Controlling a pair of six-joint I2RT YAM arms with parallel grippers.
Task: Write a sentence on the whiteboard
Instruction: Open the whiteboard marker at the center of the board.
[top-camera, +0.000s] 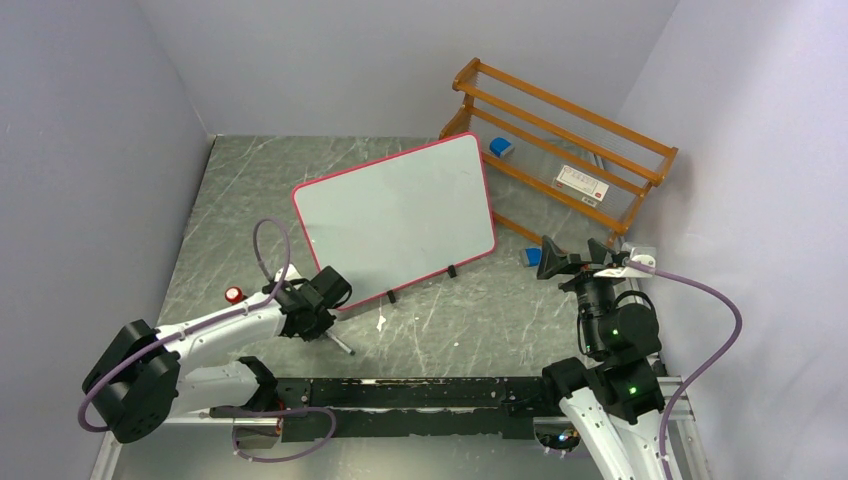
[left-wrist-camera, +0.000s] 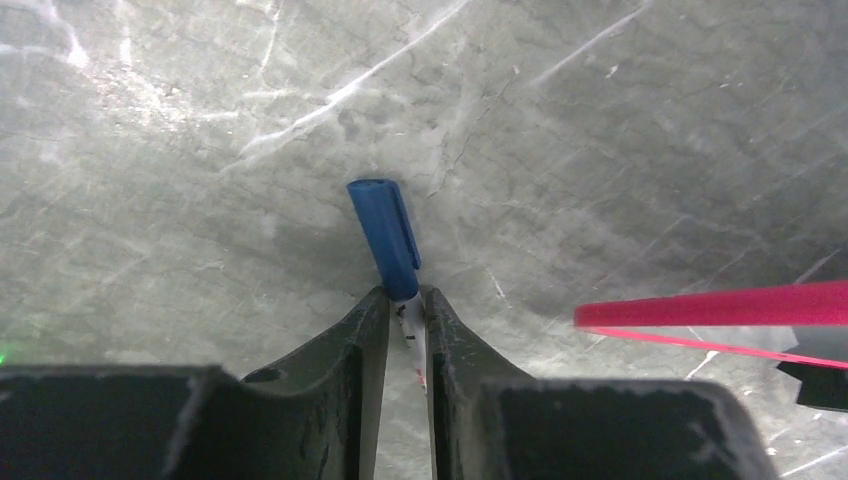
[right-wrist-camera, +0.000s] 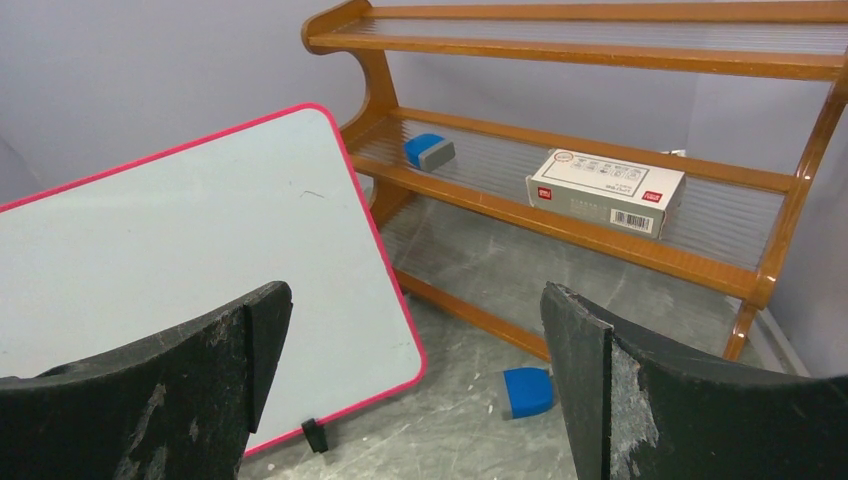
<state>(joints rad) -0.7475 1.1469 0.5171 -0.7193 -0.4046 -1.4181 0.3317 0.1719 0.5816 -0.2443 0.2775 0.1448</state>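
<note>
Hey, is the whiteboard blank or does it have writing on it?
Blank. The whiteboard shows a plain white face in the top and right wrist views, with no words.

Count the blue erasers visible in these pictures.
2. One eraser lies on a shelf of the wooden rack, left of the white box; the second eraser lies on the table below the rack, near the whiteboard. Others may be hidden.

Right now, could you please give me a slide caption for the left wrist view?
Left claw straddling a blue-capped marker on the grey table, whiteboard rim at right.
</note>
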